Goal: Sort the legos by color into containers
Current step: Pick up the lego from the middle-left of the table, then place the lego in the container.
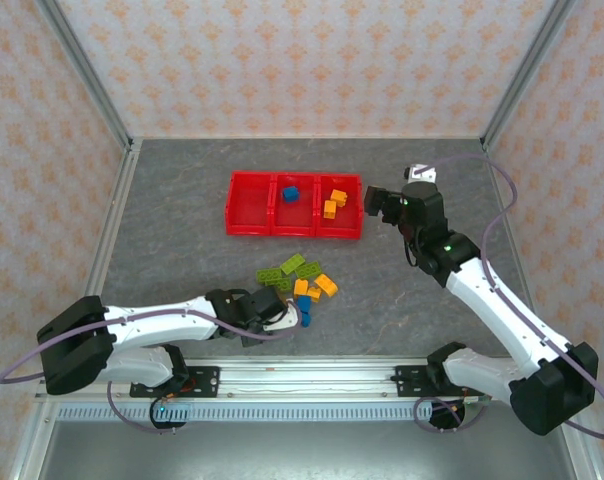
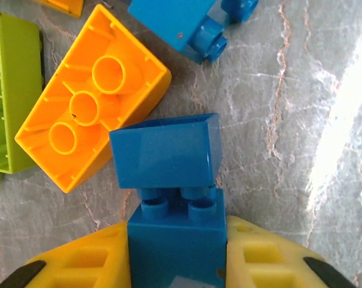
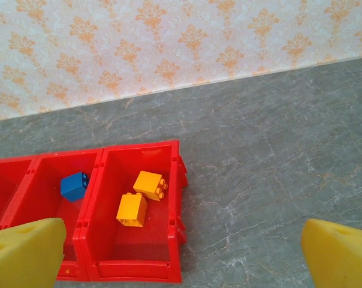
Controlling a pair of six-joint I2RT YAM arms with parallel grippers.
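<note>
A: In the tray [image 1: 250, 228], what is lying sorted?

B: One blue brick [image 1: 290, 194] is sitting in the middle bin [image 1: 291, 226], and two orange bricks [image 1: 334, 203] are lying in the right bin [image 3: 176, 174]. The left bin [image 1: 248, 190] is holding nothing that I can see.

A: And what is waiting?

B: The pile [image 1: 300, 280] is lying on the table [image 1: 182, 220], near the tray's front side. Green bricks [image 1: 287, 268] are lying nearest the tray, with orange and blue ones in front of them. I am judging the job as roughly a quarter done, with no green sorted yet.

A: What are the jaws doing?

B: The left gripper [image 2: 177, 231] is working low at the pile's near edge and gripping narrowly. Its pads [image 2: 259, 252] are pressing both sides of the held brick [image 2: 176, 249], a blue one. A tilted brick [image 2: 166, 153], also blue, is touching its studs, and I cannot tell whether the two are joined. The right gripper [image 3: 182, 240] is hanging wide apart and carrying nothing. It is hovering over bare table just beside the tray's right end.
</note>
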